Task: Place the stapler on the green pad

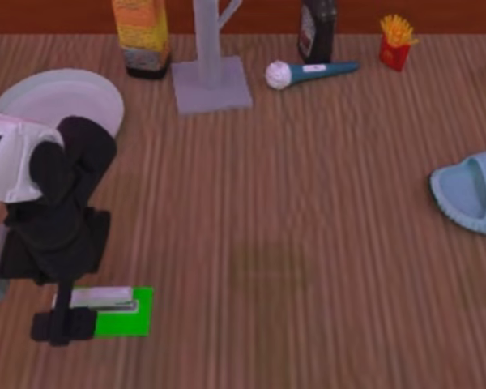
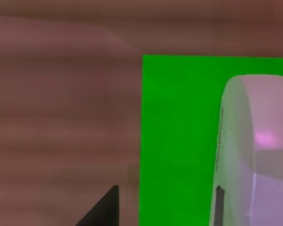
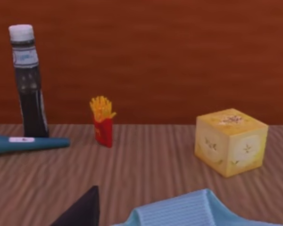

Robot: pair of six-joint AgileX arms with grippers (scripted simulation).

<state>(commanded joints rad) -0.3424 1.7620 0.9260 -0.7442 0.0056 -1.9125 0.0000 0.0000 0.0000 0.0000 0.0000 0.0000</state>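
The pale stapler point(image 1: 105, 297) lies flat on the green pad point(image 1: 130, 320) near the table's front left. Its left end is hidden under my left arm. My left gripper point(image 1: 62, 324) hangs low just left of the pad, at the stapler's left end. In the left wrist view the stapler point(image 2: 259, 150) rests on the green pad point(image 2: 179, 141). One dark finger point(image 2: 104, 212) stands over bare wood and a dark sliver shows at the stapler's edge. Only bare wood and pad show in the gap between them, so the left gripper point(image 2: 160, 214) is open. My right gripper point(image 3: 146, 219) is out of the top view, with one dark finger point(image 3: 85, 209) set well off to one side.
A white plate point(image 1: 65, 101) lies behind the left arm. Along the back stand an orange carton point(image 1: 142, 36), a grey stand point(image 1: 211, 81), a teal microphone point(image 1: 308, 73), a dark bottle point(image 1: 317, 32) and fries point(image 1: 397, 40). A blue slipper point(image 1: 474, 190) is at the right, with a yellow cube point(image 3: 231, 141) near it.
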